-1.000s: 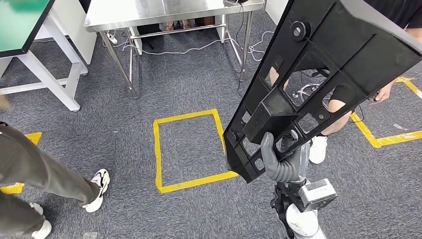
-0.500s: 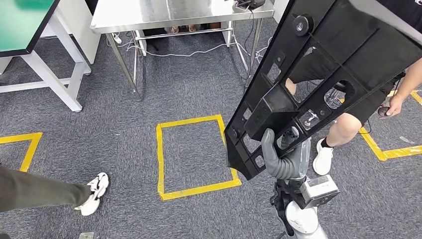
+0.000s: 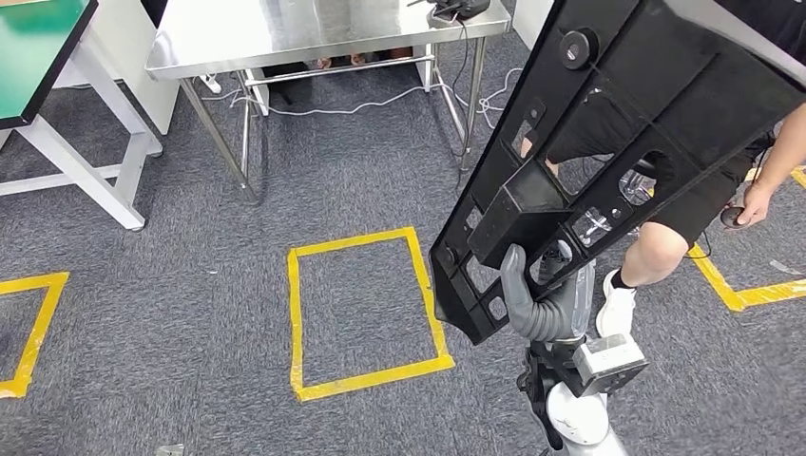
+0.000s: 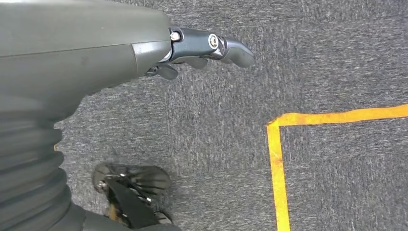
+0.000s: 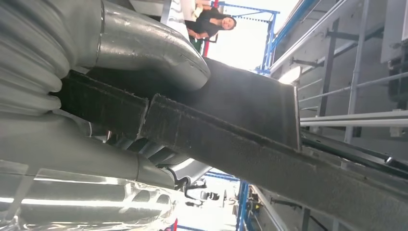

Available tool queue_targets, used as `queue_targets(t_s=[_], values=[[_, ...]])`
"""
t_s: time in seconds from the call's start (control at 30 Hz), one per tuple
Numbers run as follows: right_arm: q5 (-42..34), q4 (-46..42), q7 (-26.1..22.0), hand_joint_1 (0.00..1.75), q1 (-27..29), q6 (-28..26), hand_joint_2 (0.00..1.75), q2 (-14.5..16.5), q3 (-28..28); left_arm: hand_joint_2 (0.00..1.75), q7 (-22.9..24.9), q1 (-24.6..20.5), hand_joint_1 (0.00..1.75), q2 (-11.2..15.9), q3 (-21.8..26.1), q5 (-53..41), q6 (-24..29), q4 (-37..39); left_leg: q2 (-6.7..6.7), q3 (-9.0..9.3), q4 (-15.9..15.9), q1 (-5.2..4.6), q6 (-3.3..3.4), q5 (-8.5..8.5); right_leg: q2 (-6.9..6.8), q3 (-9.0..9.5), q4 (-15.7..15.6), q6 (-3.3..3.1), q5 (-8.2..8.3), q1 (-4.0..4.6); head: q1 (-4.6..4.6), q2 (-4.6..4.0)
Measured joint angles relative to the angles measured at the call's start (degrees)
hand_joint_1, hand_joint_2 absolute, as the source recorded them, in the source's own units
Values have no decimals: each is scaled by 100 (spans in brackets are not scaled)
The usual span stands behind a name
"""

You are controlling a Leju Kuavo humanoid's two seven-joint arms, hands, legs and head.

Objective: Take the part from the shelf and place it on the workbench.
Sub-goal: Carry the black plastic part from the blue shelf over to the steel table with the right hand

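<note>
Head view, part: a large black part [image 3: 656,104], a flat frame with cut-outs and a boxy block, is held up in the right half of the frame, reaching from lower centre to the upper right corner.
Head view, right robot hand: the right robot hand [image 3: 546,309] is seen at lower centre-right, its grey thumb laid up over the part's lower end and its fingers behind that end; the part is gripped.
Head view, bench: a steel bench [image 3: 285,38] stands at the top of the frame, well apart from the part, with a dark device at its far right corner.
Head view, floor: a yellow tape rectangle [image 3: 366,313] is marked on the grey carpet at centre.
Head view, person: a person's legs [image 3: 656,252] and a white shoe are seen behind the part at the right edge.
Left wrist view, left robot hand: the left robot hand [image 4: 202,48] is seen at the upper left over carpet, its dark fingers stretched out to the right, with nothing held.
Left wrist view, floor: a corner of yellow tape [image 4: 279,130] lies at the right.
Right wrist view, part: a black edge of the part is clamped between the grey thumb and fingers [image 5: 144,43], running from the left towards the lower right.
</note>
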Motion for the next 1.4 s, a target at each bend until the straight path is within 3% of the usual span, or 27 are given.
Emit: queue_targets(t_s=[0.03, 0.07, 0.13, 0.17, 0.2, 0.3, 0.37, 0.43, 0.5, 0.53, 0.6, 0.63, 0.67, 0.7, 0.77, 0.83, 0.87, 0.93, 1.0, 1.03, 1.07, 1.13, 1.17, 1.2, 1.27, 1.33, 1.4], values=[[0, 0, 1, 175, 6, -8, 175, 1, 0, 175, 3, 1, 0, -1, 1, 1, 3, 1, -1, -16, -162, -12, 46, 135, 5, 69, -3, -2, -49, 28, 0, 0], [0, 0, 2, 175, 8, -14, 175, 2, 0, 175, 7, 2, 0, -1, 1, 2, 7, 1, -1, 50, -470, -36, 124, 385, 8, 143, -10, -5, -98, 58, -1, 0], [-1, 8, 8, 175, 8, -8, 175, 9, -1, 175, 16, 5, 0, 21, 11, 7, 19, 2, -10, 256, -1158, -135, 366, 935, 19, 255, -52, -7, -185, 81, 25, 0], [-5, 16, 15, 175, 9, 6, 175, 17, 0, 175, 21, 8, 0, 38, 23, 16, 31, 1, -12, 341, -1388, -193, 460, 1082, 23, 300, -91, 9, -211, 76, 40, 0], [-10, 26, 26, 175, 11, 23, 175, 26, 1, 175, 27, 12, 0, 55, 39, 27, 42, 0, -19, 416, -1545, -242, 535, 1148, 28, 337, -110, 43, -200, 64, 45, 0], [-23, 48, 53, 175, 11, 74, 175, 42, -1, 175, 35, 30, 0, 62, 90, 53, 68, -2, -26, 747, -1898, -280, 656, 1182, 22, 409, -78, 199, -119, 62, 20, 0], [-23, 57, 59, 175, -20, 91, 175, 43, -1, 175, 28, 35, 0, 50, 106, 52, 76, 0, -26, 916, -2036, -248, 699, 1201, 19, 193, 337, 205, -220, 64, 16, 0], [-23, 67, 60, 175, -35, 93, 175, 42, -1, 175, 27, 33, 0, 23, 115, 45, 76, 1, -35, 971, -2047, -233, 670, 1148, 19, -284, 1066, 180, -458, 47, 14, 0], [-22, 83, 60, 175, -28, 93, 175, 32, -2, 175, 43, 37, 0, -9, 120, 33, 76, 1, -56, 1026, -2034, -219, 600, 1060, 16, -649, 1415, 231, -596, 17, 16, 0], [-21, 92, 60, 175, -27, 93, 175, 26, -3, 175, 53, 40, 0, -25, 121, 25, 76, 2, -65, 1066, -2013, -204, 553, 1005, 11, -678, 1280, 291, -502, -5, 17, 0], [-20, 108, 59, 175, -26, 96, 175, 20, -2, 175, 66, 41, 0, -49, 122, 6, 76, 3, -79, 1140, -1917, -162, 436, 856, -16, -491, 550, 457, -45, -62, 22, 0], [-20, 120, 58, 175, -26, 98, 175, 19, -2, 175, 70, 41, 0, -52, 125, -3, 78, 3, -83, 1162, -1841, -150, 378, 769, -40, -392, 220, 469, 105, -68, 29, 0], [-20, 133, 55, 175, -25, 102, 175, 19, -2, 175, 74, 41, 0, -53, 127, -8, 81, 3, -80, 1160, -1777, -148, 321, 684, -57, -307, 15, 427, 197, -61, 33, 0], [-22, 144, 52, 175, -19, 104, 175, 19, -3, 175, 79, 42, 0, -52, 131, -11, 87, 3, -72, 1159, -1721, -151, 277, 619, -69, -275, -52, 346, 221, -52, 37, 0], [-28, 162, 47, 175, -7, 107, 175, 22, -5, 175, 95, 44, 0, -49, 138, -16, 105, 2, -54, 1161, -1657, -144, 225, 554, -54, -227, -41, 177, 207, -49, 28, 0], [-33, 174, 43, 175, -5, 107, 175, 34, -8, 175, 107, 45, 0, -46, 141, -19, 119, 2, -29, 1042, -1382, -106, 167, 541, -37, -156, -51, 87, 189, -68, 21, 0], [-33, 179, 41, 175, -6, 107, 175, 43, -8, 175, 110, 46, 0, -45, 143, -20, 121, 2, -18, 876, -1098, -81, 124, 495, -32, -108, -56, 51, 160, -73, 21, 0], [-33, 196, 40, 175, -6, 107, 175, 58, -9, 175, 110, 59, 0, -47, 143, -21, 122, 4, -5, 387, -379, -37, 41, 246, -28, -23, -60, 5, 76, -58, 15, 0], [-33, 223, 40, 175, 0, 107, 175, 67, -9, 175, 110, 84, 0, -48, 143, -28, 122, 8, -2, -2, -3, -5, 7, 16, -17, 84, -60, 5, -25, -49, 15, 0], [-33, 236, 40, 175, 2, 107, 175, 67, -9, 175, 113, 97, 0, -49, 143, -39, 124, 10, -1, -68, -77, 2, 14, 51, -10, 158, -61, 11, -81, -42, 14, 0], [-33, 245, 40, 175, 2, 107, 175, 69, -9, 175, 120, 106, 0, -49, 143, -54, 127, 12, -1, -42, -329, -1, 43, 225, -5, 243, -64, 19, -142, -34, 13, 0], [-32, 255, 38, 175, -2, 107, 175, 75, -8, 175, 140, 122, 0, -40, 143, -82, 140, 15, -16, 137, -1058, -39, 169, 833, 2, 377, -86, 40, -263, -20, 19, 0], [-31, 259, 36, 175, -3, 107, 175, 80, -8, 175, 151, 131, 0, -31, 143, -95, 146, 18, -24, 212, -1329, -67, 236, 1077, 8, 437, -114, 61, -313, -17, 23, 0], [-30, 263, 34, 175, -4, 107, 175, 84, -8, 175, 157, 136, 0, -22, 143, -105, 152, 21, -25, 268, -1498, -98, 298, 1215, 17, 490, -164, 85, -344, -16, 18, 0], [-26, 273, 32, 175, 0, 107, 175, 89, -8, 175, 162, 135, 0, -11, 143, -118, 160, 25, -27, 409, -1657, -149, 393, 1216, 28, 635, -207, 205, -296, 8, 4, 0], [-21, 280, 27, 175, -5, 107, 175, 89, -10, 175, 161, 130, 0, -13, 143, -119, 166, 26, -34, 659, -1833, -155, 472, 1193, 20, 625, 1, 281, -254, 41, 0, -2], [-17, 284, 22, 175, -19, 107, 175, 85, -9, 175, 163, 123, 0, -22, 143, -119, 168, 28, -43, 832, -1921, -149, 522, 1160, 14, 270, 598, 241, -358, 51, 7, -3]])
